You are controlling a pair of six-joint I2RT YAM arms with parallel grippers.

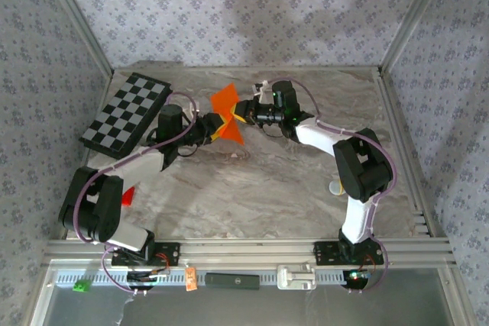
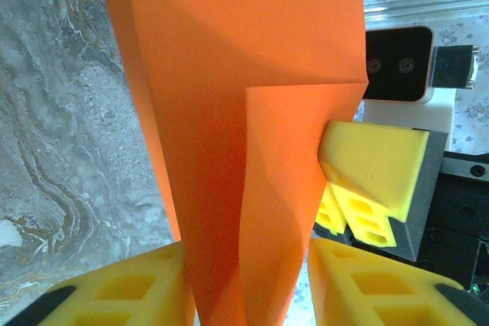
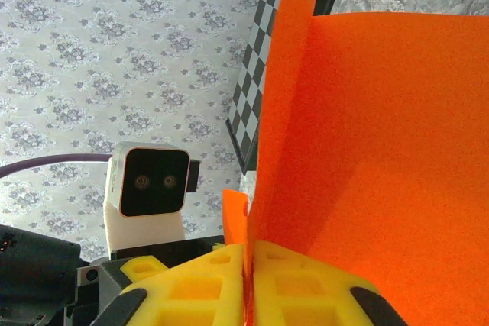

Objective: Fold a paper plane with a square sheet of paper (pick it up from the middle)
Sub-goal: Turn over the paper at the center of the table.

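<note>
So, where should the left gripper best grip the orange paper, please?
Probably the folded layers at the middle of the orange paper, from the side opposite the right gripper, which pinches it: the paper stands edge-on between the left gripper's fingers.

The counter (image 1: 260, 188) is a grey-brown marbled slab filling the middle of the top view. A black-and-white checkerboard (image 1: 126, 114) lies flat on it at the upper left. A small red block (image 1: 127, 195) sits at the left edge, below the board and well apart from it.
</note>
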